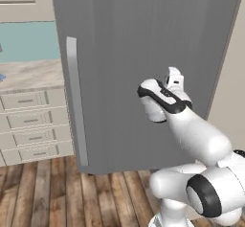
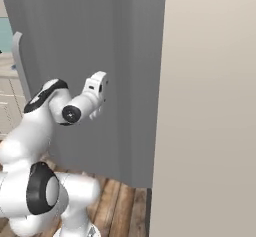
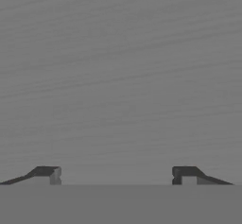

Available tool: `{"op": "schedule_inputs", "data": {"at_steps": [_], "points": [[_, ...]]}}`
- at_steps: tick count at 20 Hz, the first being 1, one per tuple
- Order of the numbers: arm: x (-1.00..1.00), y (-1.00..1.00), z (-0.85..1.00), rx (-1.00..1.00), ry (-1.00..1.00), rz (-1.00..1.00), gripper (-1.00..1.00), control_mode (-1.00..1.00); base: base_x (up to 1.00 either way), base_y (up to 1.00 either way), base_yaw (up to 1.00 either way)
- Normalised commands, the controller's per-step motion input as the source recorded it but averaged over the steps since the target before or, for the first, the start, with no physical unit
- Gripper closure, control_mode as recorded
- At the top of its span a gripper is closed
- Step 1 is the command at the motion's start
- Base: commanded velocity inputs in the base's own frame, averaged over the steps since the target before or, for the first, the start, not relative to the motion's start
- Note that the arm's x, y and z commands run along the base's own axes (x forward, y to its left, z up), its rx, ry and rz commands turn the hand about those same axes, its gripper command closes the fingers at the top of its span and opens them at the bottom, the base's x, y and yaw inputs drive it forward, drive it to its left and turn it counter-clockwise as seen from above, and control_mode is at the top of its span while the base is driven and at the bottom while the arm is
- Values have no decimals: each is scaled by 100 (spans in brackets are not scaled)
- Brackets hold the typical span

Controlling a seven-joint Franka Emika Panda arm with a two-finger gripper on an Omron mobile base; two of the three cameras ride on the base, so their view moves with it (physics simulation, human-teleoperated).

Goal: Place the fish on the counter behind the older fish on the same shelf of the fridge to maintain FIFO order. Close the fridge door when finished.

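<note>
1. Plainly, the door (image 1: 143,53) takes up most of what lies ahead – a flat grey slab, and the arm's wrist points straight at it.
2. Left of the door in the left base view sit the counter (image 1: 31,73), beige with brownish veins, and cream drawers (image 1: 33,125) stacked below it; a pale teal wall (image 1: 28,41) rises behind.
3. A bit of something blue (image 1: 2,76) shows at the far left edge of the counter, too cut off to name.
4. In the right base view a broad cream panel (image 2: 210,106) stands just right of the door, its edge close beside the door's right edge.
5. The door looks plain and matte, with faint streaks in the hand view; its handle (image 1: 76,101) is a long thin silver bar, upright near the left edge.
6. The gripper (image 3: 117,175) faces the door's bare surface; its two dark fingertips (image 3: 47,173) are spread wide apart with nothing between them.
7. The wrist is at mid-height, right of the handle and well apart from it.
8. Below the door runs a wooden plank floor (image 1: 57,192) – open room there, left of the robot's base.
</note>
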Motion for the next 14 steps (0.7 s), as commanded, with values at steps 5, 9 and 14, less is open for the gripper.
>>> {"op": "schedule_inputs", "data": {"at_steps": [5, 9, 14], "points": [[64, 2, 0, 0, 6, -21, -100, -100, 0, 0, 0], [66, 0, 0, 0, 2, -21, -100, -100, 0, 0, 0], [61, -8, -1, 0, 0, -19, -100, -100, 0, 0, 0]]}}
